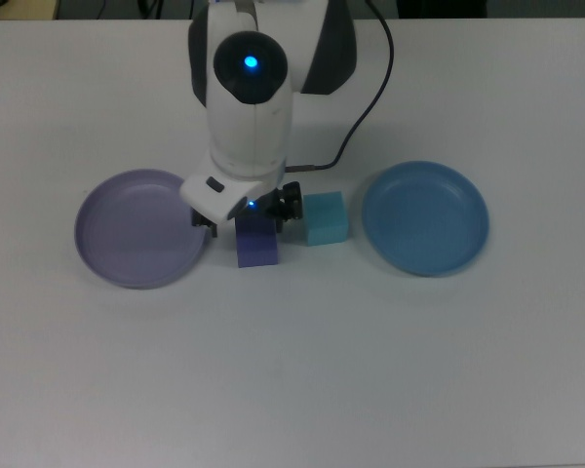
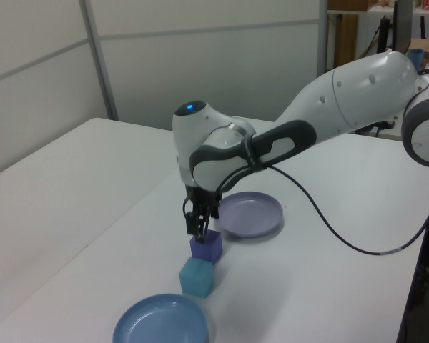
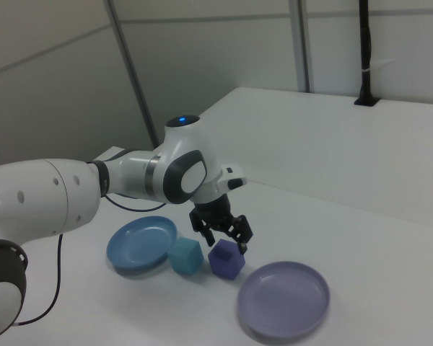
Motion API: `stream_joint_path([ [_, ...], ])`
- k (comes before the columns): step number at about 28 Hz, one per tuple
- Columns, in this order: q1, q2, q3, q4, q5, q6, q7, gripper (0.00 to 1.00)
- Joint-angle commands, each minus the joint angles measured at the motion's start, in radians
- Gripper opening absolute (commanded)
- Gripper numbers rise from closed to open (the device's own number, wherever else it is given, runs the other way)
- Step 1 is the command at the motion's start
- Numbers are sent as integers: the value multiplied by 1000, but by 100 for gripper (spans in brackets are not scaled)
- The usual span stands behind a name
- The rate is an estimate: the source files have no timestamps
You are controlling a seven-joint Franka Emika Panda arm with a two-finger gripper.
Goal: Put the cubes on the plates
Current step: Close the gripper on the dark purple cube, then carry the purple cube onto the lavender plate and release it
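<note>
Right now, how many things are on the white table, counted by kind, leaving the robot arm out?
Cubes: 2, one violet-blue foam-like cube and one light turquoise foam-like cube.
Plates: 2, one pale lavender round rimmed plate and one medium blue round rimmed plate.
Total: 4 things.

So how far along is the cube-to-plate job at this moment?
Nothing is placed yet: the lavender plate and blue plate are both bare. In hand: the gripper is low over the violet cube, which sits on the table. Left: lifting it onto a plate, then moving the turquoise cube.
</note>
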Motion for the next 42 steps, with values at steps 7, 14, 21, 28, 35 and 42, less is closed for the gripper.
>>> stream_joint_path([
  [7, 28, 33, -9, -18, -44, 44, 43, 43],
  [14, -6, 4, -11, 11, -24, 34, 53, 18],
  [21, -112, -70, -11, 10, 50, -16, -34, 18],
  [28, -184, -68, -12, -3, 41, -27, -86, 20],
  [35, -195, -57, -12, -35, 36, -27, -100, 43],
  [42, -183, -73, -4, -49, 44, -55, -102, 100],
])
